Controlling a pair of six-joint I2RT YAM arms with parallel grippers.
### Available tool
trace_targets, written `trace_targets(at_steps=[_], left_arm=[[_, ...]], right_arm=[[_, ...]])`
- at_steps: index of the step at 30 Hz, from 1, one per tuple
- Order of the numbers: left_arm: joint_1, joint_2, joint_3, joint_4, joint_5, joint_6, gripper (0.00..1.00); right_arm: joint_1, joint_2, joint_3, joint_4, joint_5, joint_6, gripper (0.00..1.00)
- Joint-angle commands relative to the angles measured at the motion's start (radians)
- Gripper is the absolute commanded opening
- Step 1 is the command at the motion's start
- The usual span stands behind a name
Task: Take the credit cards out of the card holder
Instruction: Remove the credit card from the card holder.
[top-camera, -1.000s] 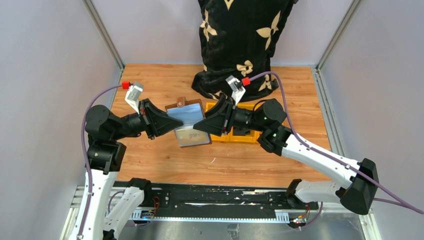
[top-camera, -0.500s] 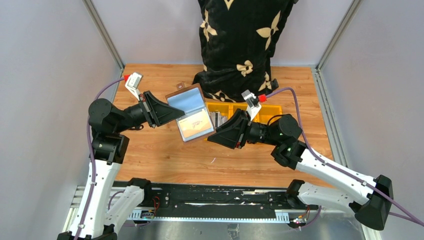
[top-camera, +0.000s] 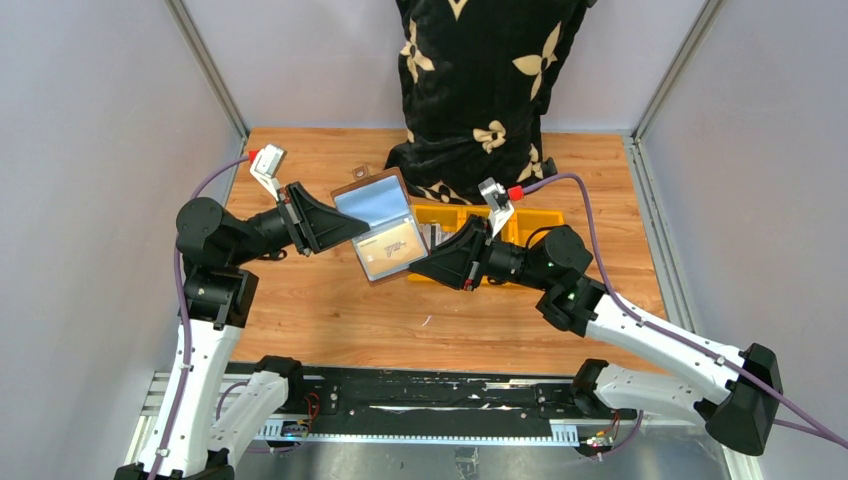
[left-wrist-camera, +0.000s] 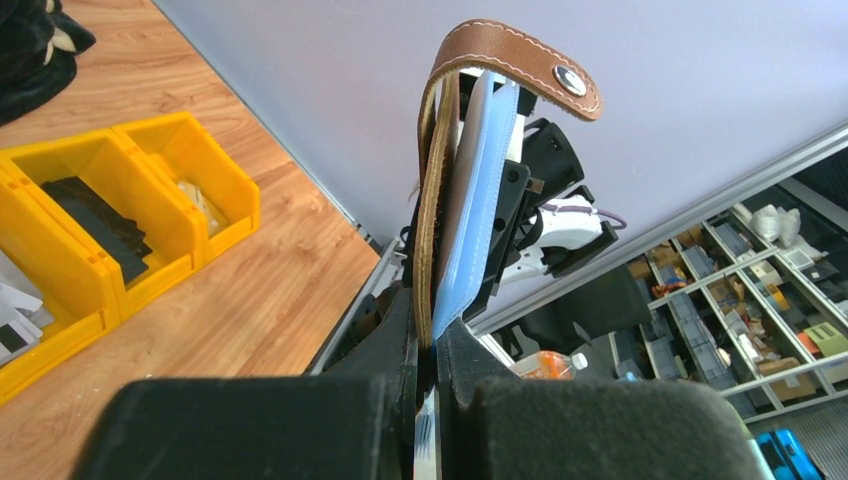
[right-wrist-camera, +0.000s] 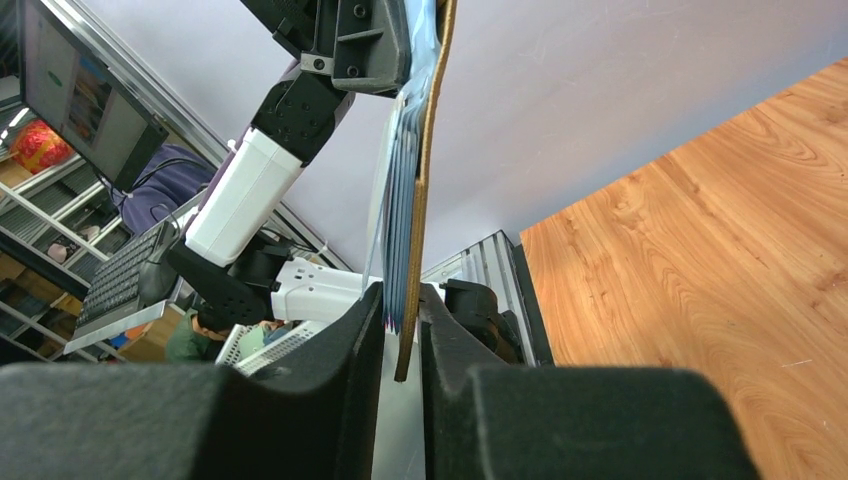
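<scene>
Left gripper (left-wrist-camera: 431, 345) clamps open holder (top-camera: 376, 206) aloft by one edge; right gripper (right-wrist-camera: 401, 322), jaws nearly closed, straddles opposite edge, firm grip unclear.

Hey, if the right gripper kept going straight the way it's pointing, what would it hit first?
The open brown leather card holder: its edge sits between the right gripper's jaws, so it would likely push straight into it.

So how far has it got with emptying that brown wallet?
Done: the card holder is open and lifted, clamped by the left gripper. In hand: the right gripper straddles its lower edge. Left: a tan card sits inside; none is visibly pulled out.
</scene>
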Motion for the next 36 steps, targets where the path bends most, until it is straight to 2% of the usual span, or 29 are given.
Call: trace_targets(at_steps=[1,8,15,20,28,36], left_arm=[[0.006,-0.011,0.027,0.033,0.024,-0.024,0.0],[0.006,-0.013,0.041,0.033,0.024,-0.037,0.0],[0.006,-0.022,0.029,0.033,0.032,-0.007,0.0],[0.006,-0.026,0.03,0.032,0.037,0.001,0.0],[0.006,-0.043,-0.014,-0.01,0.046,0.044,0.0],[0.006,-0.058,-0.038,0.001,0.111,0.03,0.0]], right_arm=[[0.001,0.0,0.016,0.05,0.021,0.005,0.19],[0.001,-0.002,0.007,0.077,0.074,0.011,0.18],[0.001,0.037,0.035,0.094,0.117,0.091,0.4],[0.001,0.054,0.062,0.081,0.12,0.1,0.47],[0.003,0.129,0.139,0.142,0.006,0.093,0.66],[0.003,0.172,0.174,0.165,0.0,0.102,0.71]])
